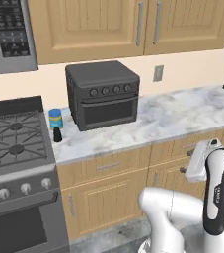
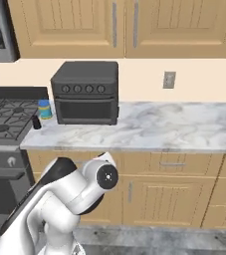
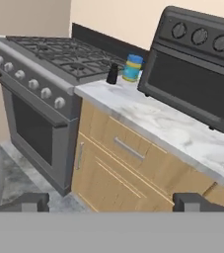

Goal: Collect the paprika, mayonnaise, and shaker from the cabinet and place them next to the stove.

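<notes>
The mayonnaise (image 1: 56, 118) (image 2: 44, 109) (image 3: 132, 67), a blue-lidded jar, stands on the marble counter right beside the stove (image 1: 15, 143) (image 2: 2, 122) (image 3: 49, 52). The small black shaker (image 1: 57, 134) (image 2: 36, 123) (image 3: 113, 74) stands just in front of it, near the counter's edge. The paprika is out of view. The cabinet (image 1: 91, 24) (image 2: 69, 22) above the counter has its doors closed. My gripper (image 3: 112, 201) is open and empty, held low in front of the base drawers and well short of the counter, looking toward the stove.
A black toaster oven (image 1: 103, 94) (image 2: 86, 93) (image 3: 197, 64) sits on the counter right of the jars. A microwave (image 1: 7, 34) hangs over the stove. Bare marble counter (image 1: 182, 111) (image 2: 174, 124) stretches to the right. Drawers and cupboard doors (image 3: 118, 148) line the front below.
</notes>
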{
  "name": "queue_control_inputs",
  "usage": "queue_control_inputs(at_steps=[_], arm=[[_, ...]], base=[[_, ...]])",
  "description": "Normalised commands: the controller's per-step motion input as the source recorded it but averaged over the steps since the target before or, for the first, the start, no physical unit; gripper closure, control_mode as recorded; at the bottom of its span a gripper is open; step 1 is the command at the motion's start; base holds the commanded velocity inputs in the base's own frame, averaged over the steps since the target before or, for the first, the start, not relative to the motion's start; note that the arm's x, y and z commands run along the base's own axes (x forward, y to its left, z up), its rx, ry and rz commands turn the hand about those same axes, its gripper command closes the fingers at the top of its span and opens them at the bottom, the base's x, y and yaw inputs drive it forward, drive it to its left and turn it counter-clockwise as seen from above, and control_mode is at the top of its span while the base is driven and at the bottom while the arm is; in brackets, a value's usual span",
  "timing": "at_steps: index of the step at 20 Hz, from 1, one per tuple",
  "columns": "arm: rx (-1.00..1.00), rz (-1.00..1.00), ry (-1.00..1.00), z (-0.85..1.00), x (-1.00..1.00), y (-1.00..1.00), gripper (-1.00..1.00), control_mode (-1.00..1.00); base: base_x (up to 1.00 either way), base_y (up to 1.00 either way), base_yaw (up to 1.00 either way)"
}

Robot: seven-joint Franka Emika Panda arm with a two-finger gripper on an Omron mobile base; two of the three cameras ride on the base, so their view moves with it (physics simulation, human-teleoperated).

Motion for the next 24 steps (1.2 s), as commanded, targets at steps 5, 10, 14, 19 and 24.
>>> queue_control_inputs(at_steps=[5, 10, 14, 19, 24], arm=[[0.00, 0.00, 0.00, 0.00, 0.00, 0.00, -1.00, 1.00], [0.00, 0.00, 0.00, 0.00, 0.00, 0.00, -1.00, 1.00], [0.00, 0.00, 0.00, 0.00, 0.00, 0.00, -1.00, 1.00], [0.00, 0.00, 0.00, 0.00, 0.00, 0.00, -1.00, 1.00], [0.00, 0.00, 0.00, 0.00, 0.00, 0.00, -1.00, 1.00]], base=[[0.28, -1.00, -0.03], [0.23, -1.00, 0.00], [0.14, -1.00, 0.00], [0.17, -1.00, 0.00], [0.34, -0.98, 0.00]])
